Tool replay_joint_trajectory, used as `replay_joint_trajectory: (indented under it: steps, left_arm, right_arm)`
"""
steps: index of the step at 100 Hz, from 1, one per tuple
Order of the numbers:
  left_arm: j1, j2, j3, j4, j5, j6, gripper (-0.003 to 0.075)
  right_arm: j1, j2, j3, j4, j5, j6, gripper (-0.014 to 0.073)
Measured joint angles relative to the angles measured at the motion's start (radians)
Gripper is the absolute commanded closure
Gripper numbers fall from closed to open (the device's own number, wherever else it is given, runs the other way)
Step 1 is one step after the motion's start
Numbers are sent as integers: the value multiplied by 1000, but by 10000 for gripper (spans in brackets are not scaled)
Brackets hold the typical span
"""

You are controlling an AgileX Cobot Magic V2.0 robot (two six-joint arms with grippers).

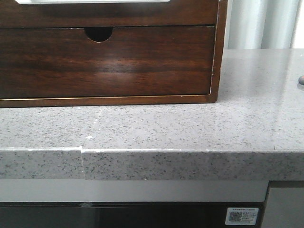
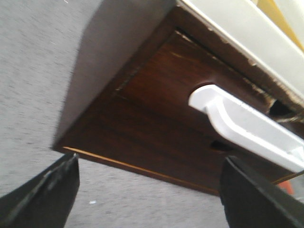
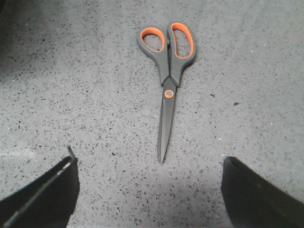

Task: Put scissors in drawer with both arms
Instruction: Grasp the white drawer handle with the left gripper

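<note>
The drawer (image 1: 109,14) is the upper dark brown front of the wooden cabinet, and it looks shut. The white of its long cut-out (image 1: 92,1) only just shows at the top of the front view. In the left wrist view the drawer (image 2: 164,78) and its white cut-out (image 2: 247,126) are close ahead of my left gripper (image 2: 149,194), which is open and empty just above the counter. The scissors (image 3: 166,90) have grey handles lined with orange. They lie closed on the counter, tips toward my right gripper (image 3: 149,190), which is open and empty just short of them. Neither gripper shows in the front view.
Below the drawer is a second drawer front (image 1: 104,61) with a small semicircular notch (image 1: 99,33). The cabinet stands on a grey speckled counter (image 1: 190,128) whose front edge runs across the front view. A small dark thing (image 1: 300,80) shows at the counter's right edge.
</note>
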Motion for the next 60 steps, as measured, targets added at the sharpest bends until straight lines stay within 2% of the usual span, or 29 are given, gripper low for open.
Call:
replay_joint_trajectory:
  steps: [25,40,49,60]
  left_arm:
    - [-39,156,0,-512,-56,331,156]
    - [-45,242,-6,-784,-29,520,156]
    - [-45,296,-19,-897,21,619,156]
    - [-45,366,-44,-936,99,681,167]
  right_arm:
    - [0,0,0,0,0,0,43]
    - [0,0,0,0,0,0,43]
    - [0,0,0,0,0,2,43]
    - [0,0,0,0,0,2,43]
